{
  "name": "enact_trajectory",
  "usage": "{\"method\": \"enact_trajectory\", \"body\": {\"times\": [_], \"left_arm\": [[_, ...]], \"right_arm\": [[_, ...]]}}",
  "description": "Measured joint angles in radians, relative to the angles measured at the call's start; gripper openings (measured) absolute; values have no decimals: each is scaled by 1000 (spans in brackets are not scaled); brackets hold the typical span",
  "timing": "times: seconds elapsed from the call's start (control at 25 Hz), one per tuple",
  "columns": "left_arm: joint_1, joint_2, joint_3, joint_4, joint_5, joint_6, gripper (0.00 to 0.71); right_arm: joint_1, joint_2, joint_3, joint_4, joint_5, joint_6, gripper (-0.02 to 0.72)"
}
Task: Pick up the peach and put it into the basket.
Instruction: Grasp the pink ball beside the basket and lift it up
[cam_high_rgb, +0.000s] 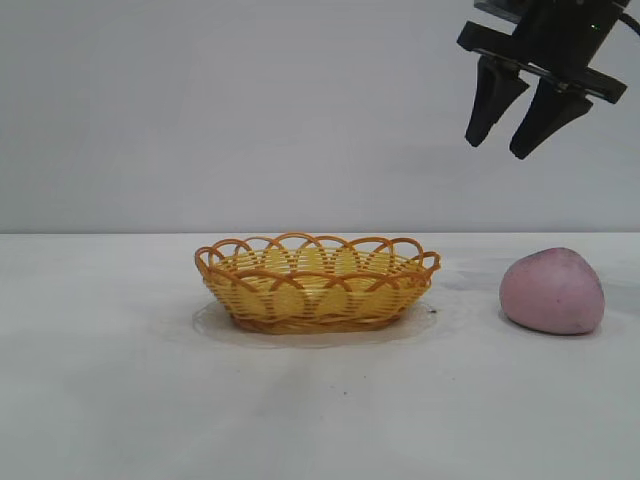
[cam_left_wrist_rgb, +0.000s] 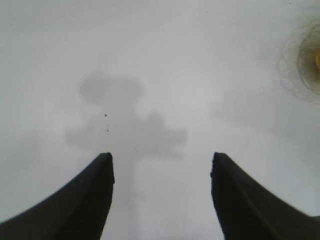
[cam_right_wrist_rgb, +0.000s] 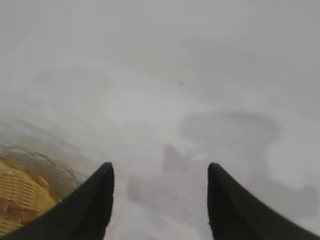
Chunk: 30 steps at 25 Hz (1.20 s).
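The dusty-pink peach (cam_high_rgb: 553, 291) rests on the white table at the right. The yellow wicker basket (cam_high_rgb: 318, 283) with its orange looped rim stands mid-table, left of the peach and apart from it; nothing shows inside it. High above the peach, my right gripper (cam_high_rgb: 497, 147) hangs open with nothing between its black fingers. In the right wrist view the same gripper (cam_right_wrist_rgb: 160, 167) points at bare table, with the basket (cam_right_wrist_rgb: 20, 200) at the frame's edge. The left gripper (cam_left_wrist_rgb: 161, 159) is open over bare table and is out of the exterior view.
A white table (cam_high_rgb: 120, 380) runs across the scene before a plain grey wall. A faint round stain rings the basket's base (cam_high_rgb: 215, 325). A blurred edge of the basket (cam_left_wrist_rgb: 312, 60) shows in the left wrist view.
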Motion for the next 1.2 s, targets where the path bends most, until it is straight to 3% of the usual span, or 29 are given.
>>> {"method": "enact_trajectory", "body": {"times": [0.28,0.72,1.0,1.2], "left_arm": [[0,-385,282,-13,-8,-2,360],[0,-959,604,-18,-40,-4,360],[0,-1217,725,-19,-100,-50,360],[0,-1236,732,-10,-104,-75,360]], "right_arm": [[0,0,0,0,3,0,392],[0,0,0,-9,5,0,392],[0,0,0,-23,5,0,392],[0,0,-1,-32,11,0,392]]}}
